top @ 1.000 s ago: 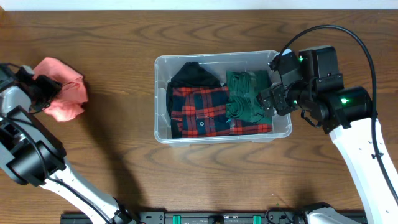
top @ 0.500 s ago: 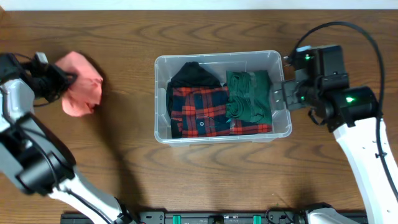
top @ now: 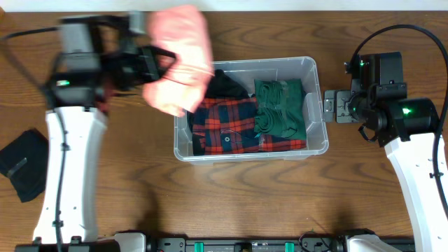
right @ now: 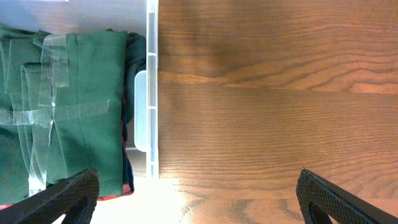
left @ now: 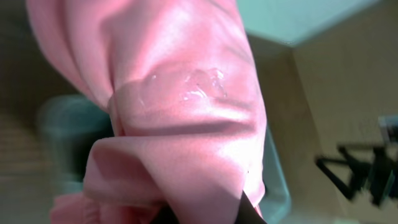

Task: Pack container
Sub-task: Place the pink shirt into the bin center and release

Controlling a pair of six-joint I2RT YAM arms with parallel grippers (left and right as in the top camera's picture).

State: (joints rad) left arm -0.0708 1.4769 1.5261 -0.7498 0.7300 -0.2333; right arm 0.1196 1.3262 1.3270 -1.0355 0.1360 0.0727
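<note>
The clear plastic container (top: 321, 143) stands mid-table and holds a red plaid shirt (top: 227, 124), a black garment (top: 221, 84) and a folded green garment (top: 278, 106). My left gripper (top: 159, 61) is shut on a pink cloth (top: 178, 57) and holds it in the air over the container's left end. The cloth fills the left wrist view (left: 180, 112). My right gripper (top: 329, 108) is open and empty, just outside the container's right wall. The right wrist view shows the green garment (right: 74, 112) and that wall (right: 151, 74).
A black cloth (top: 21, 162) lies on the wooden table at the left. Bare wood (right: 267, 106) lies to the right of the container.
My left gripper lifted the pink cloth from the table's left and carried it right, up over the container. My right gripper drew back from above the container's right edge to its right side.
</note>
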